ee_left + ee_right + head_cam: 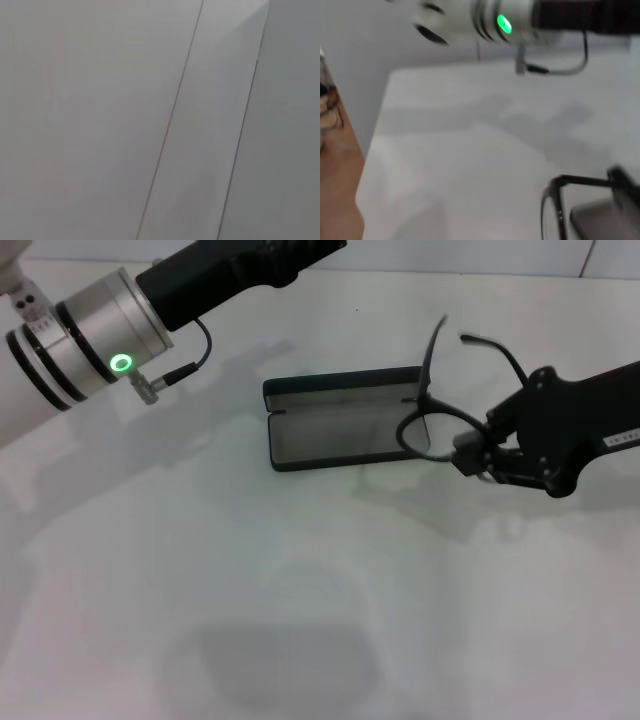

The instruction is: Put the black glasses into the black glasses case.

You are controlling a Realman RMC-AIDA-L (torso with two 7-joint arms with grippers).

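The black glasses case [340, 420] lies open on the white table, grey lining up, lid standing at the far side. My right gripper [472, 458] comes in from the right and is shut on the black glasses [432, 410], holding them by the frame just above the case's right end, temple arms pointing up and back. In the right wrist view the glasses frame [555, 205] shows over a corner of the case [600, 220]. My left arm [100, 340] is raised at the far left; its gripper is out of view.
The white table [300, 590] spreads in front of and left of the case. The left wrist view shows only plain grey wall panels [150, 120]. A brown surface [335, 190] lies beyond the table's edge in the right wrist view.
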